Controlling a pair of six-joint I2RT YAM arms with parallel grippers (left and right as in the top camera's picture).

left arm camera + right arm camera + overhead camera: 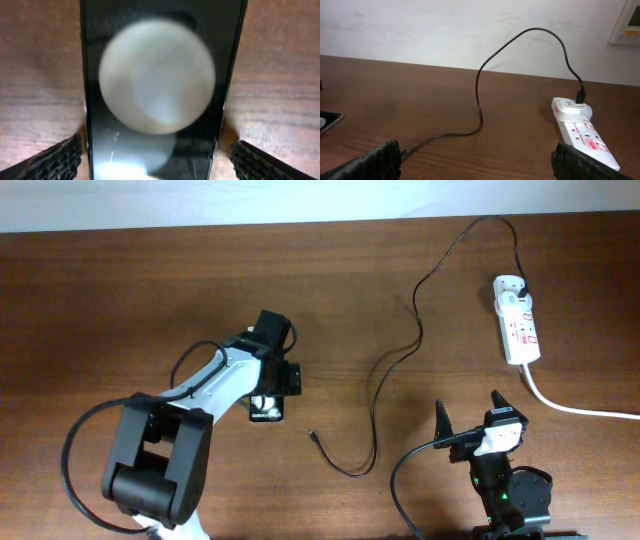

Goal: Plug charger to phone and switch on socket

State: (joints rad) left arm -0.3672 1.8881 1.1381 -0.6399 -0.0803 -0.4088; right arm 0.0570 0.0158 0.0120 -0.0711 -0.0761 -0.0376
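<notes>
With the charger (375, 395) plugged into the socket (517, 320) and its loose tip lying on the desk (120, 300), the open left hand (159, 162) straddles the phone (160, 75), apparently to pick it up, so the open, empty right hand (470, 412) must next take the phone.
</notes>
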